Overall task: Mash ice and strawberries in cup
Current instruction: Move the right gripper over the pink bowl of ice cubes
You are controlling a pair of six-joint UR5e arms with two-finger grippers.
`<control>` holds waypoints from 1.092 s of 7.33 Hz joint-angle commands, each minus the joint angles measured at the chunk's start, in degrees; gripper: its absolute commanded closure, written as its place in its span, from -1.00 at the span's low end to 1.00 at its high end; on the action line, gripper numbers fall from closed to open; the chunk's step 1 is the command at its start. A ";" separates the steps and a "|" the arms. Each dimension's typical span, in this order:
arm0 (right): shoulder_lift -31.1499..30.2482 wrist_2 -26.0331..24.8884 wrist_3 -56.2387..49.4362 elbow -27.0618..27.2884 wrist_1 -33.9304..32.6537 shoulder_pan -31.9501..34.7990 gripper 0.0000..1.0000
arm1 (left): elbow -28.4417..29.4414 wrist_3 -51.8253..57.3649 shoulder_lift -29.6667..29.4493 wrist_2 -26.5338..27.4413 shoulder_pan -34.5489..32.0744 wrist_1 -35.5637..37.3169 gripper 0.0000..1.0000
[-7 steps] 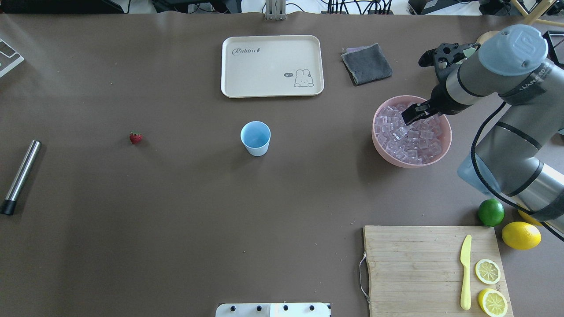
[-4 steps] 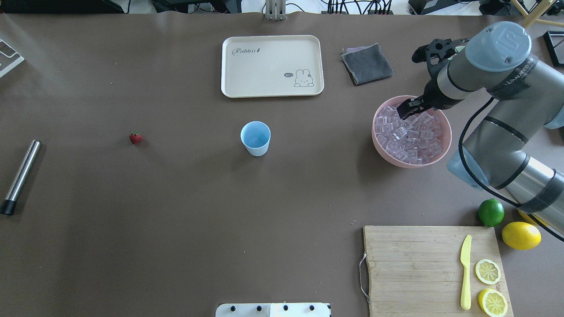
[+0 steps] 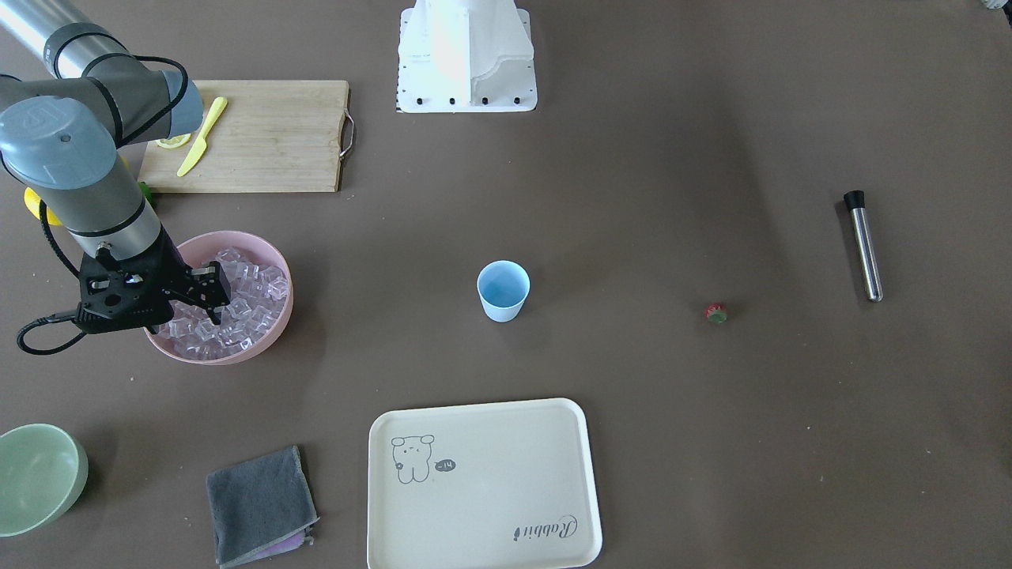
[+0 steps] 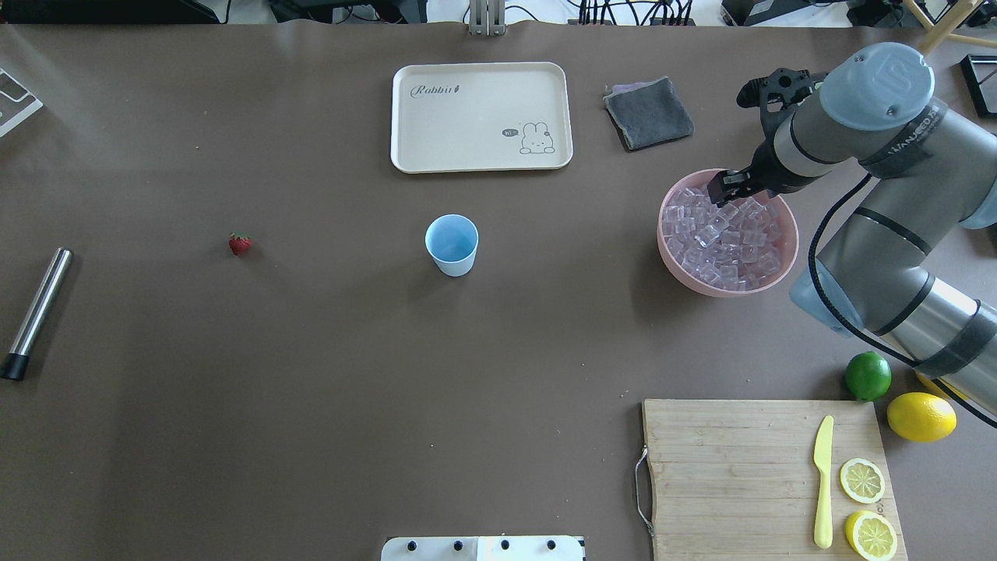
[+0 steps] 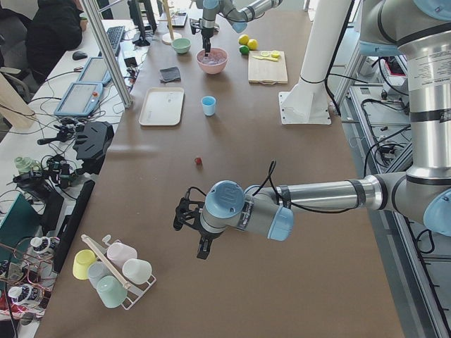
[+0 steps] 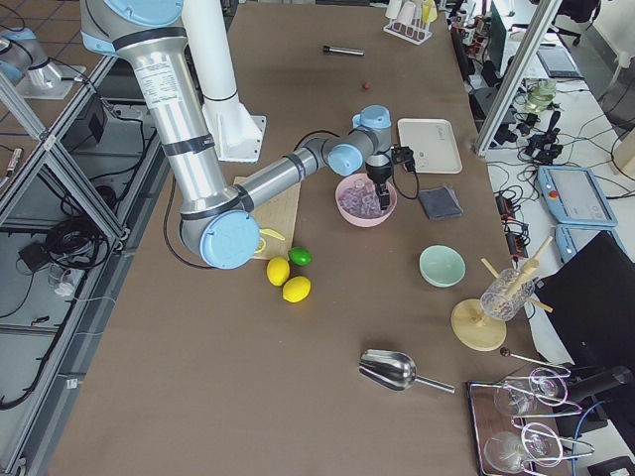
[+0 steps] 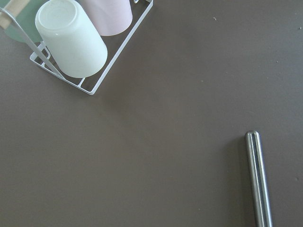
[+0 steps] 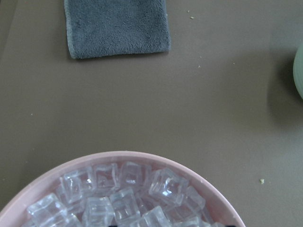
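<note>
My right jaws hang over the ice (image 4: pixel 724 245) in the pink bowl (image 4: pixel 728 292); they are apart; whether my left jaws are, I cannot tell. The cup (image 4: pixel 452 244) and strawberry (image 4: pixel 240 244) sit well left of that bowl.

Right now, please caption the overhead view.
Right pincer at pink bowl of clear ice cubes; light-blue plastic cup empty.

A cream rectangular plastic tray with a rabbit drawing (image 4: pixel 481 117) lies near a folded grey cloth (image 4: pixel 648 113). A big pink bowl (image 4: pixel 701 285) stands near that cloth. A wooden cutting board (image 4: pixel 732 467) carries a yellow plastic knife (image 4: pixel 822 481) and two lemon halves (image 4: pixel 862 480). Just beside the board sit a round green lime (image 4: pixel 868 375) and a whole yellow lemon (image 4: pixel 921 416). A steel rod with a black tip (image 4: pixel 36 313) lies well apart.
</note>
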 commanded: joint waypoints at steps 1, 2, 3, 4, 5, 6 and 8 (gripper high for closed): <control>0.12 -0.31 10.08 0.27 0.39 -0.06 -0.60 | 0.01 0.08 0.20 0.00 0.00 -0.02 -0.97; -0.06 -1.88 14.25 0.88 0.39 0.12 -0.60 | -0.07 0.08 0.37 0.00 0.00 -0.02 -0.97; -0.67 -5.03 17.59 1.41 0.31 -0.58 -0.60 | -0.08 0.08 0.37 0.00 0.00 -0.02 -0.97; -1.28 -6.28 18.93 1.67 0.31 -0.84 -0.49 | -0.08 0.08 0.37 0.00 0.00 -0.02 -0.97; -1.98 -7.60 21.47 1.59 0.39 -1.02 -0.47 | -0.08 0.08 0.29 0.00 0.00 -0.02 -0.97; -1.90 -8.65 21.49 1.68 0.31 -1.98 -0.46 | -0.08 0.08 0.29 0.00 0.00 -0.02 -0.97; -1.73 -9.89 22.02 1.94 0.05 -3.48 -0.47 | 0.27 0.08 -0.24 0.00 0.00 -0.02 -0.97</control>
